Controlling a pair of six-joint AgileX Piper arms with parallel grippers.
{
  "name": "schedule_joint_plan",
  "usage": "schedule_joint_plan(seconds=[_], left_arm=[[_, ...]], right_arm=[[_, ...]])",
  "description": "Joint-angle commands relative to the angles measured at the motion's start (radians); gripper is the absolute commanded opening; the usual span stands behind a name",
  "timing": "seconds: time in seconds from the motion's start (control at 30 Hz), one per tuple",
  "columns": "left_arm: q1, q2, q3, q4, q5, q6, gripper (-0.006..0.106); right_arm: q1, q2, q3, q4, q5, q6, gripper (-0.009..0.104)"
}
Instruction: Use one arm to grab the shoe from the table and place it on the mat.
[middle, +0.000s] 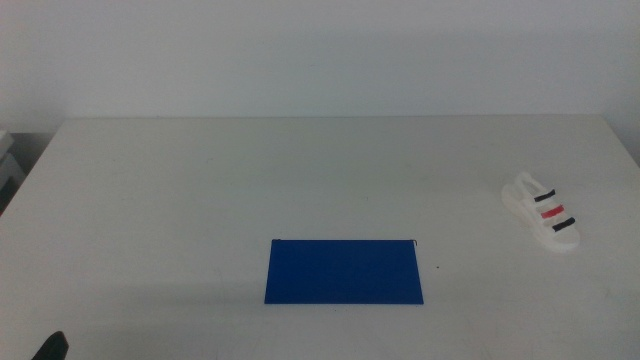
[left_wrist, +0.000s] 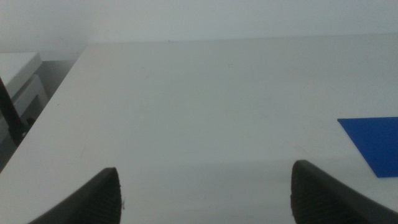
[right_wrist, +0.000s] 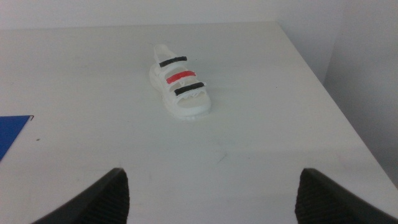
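Note:
The white sandal (middle: 543, 212) with two black straps and a red strap lies on the white table (middle: 300, 180) near its right edge. It also shows in the right wrist view (right_wrist: 180, 82), well ahead of my right gripper (right_wrist: 211, 193), which is open and empty. The dark blue mat (middle: 344, 271) lies flat at the middle front of the table; a corner of it shows in the left wrist view (left_wrist: 373, 143). My left gripper (left_wrist: 205, 193) is open and empty above the table's left front; only a dark tip of it (middle: 50, 347) shows in the middle view.
The table's right edge (right_wrist: 336, 112) runs close beside the sandal. A grey-white unit (left_wrist: 18, 81) stands off the table's left side. A small dark speck (middle: 437, 266) lies just right of the mat.

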Motion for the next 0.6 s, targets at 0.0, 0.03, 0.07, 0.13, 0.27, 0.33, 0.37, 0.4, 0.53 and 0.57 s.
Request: schedule_joint_plan(seconds=[0.0,0.03,0.07,0.13,0.27,0.33,0.37,0.4,0.53,0.57], left_arm=[[-0.004,-0.013,0.007,-0.008,-0.080,-0.005,0.094],[-0.004,-0.013,0.007,-0.008,-0.080,-0.005,0.094],[-0.004,-0.013,0.007,-0.008,-0.080,-0.005,0.094],[-0.004,-0.013,0.007,-0.008,-0.080,-0.005,0.094],[-0.004,-0.013,0.007,-0.008,-0.080,-0.005,0.094],[-0.004,-0.013,0.007,-0.008,-0.080,-0.005,0.094],[-0.004,-0.013,0.007,-0.008,-0.080,-0.005,0.094],[-0.004,-0.013,0.007,-0.008,-0.080,-0.005,0.094],[-0.004,-0.013,0.007,-0.008,-0.080,-0.005,0.094],[-0.004,-0.013,0.007,-0.008,-0.080,-0.005,0.094]], right_arm=[[-0.009,-0.026,0.000,0.004,-0.074,-0.006,0.092],[-0.009,-0.026,-0.006,0.007,-0.071,-0.006,0.092],[-0.009,-0.024,-0.015,0.008,-0.065,-0.006,0.092],[-0.009,-0.016,-0.046,0.011,-0.041,-0.006,0.092],[-0.009,0.036,-0.137,0.011,0.033,-0.006,0.092],[-0.009,0.078,-0.183,0.010,0.069,-0.006,0.092],[-0.009,0.106,-0.207,0.008,0.083,-0.006,0.092],[-0.009,0.136,-0.229,0.004,0.090,-0.006,0.092],[-0.008,0.264,-0.304,0.003,0.091,-0.006,0.092],[-0.008,0.303,-0.325,0.003,0.091,-0.006,0.092]])
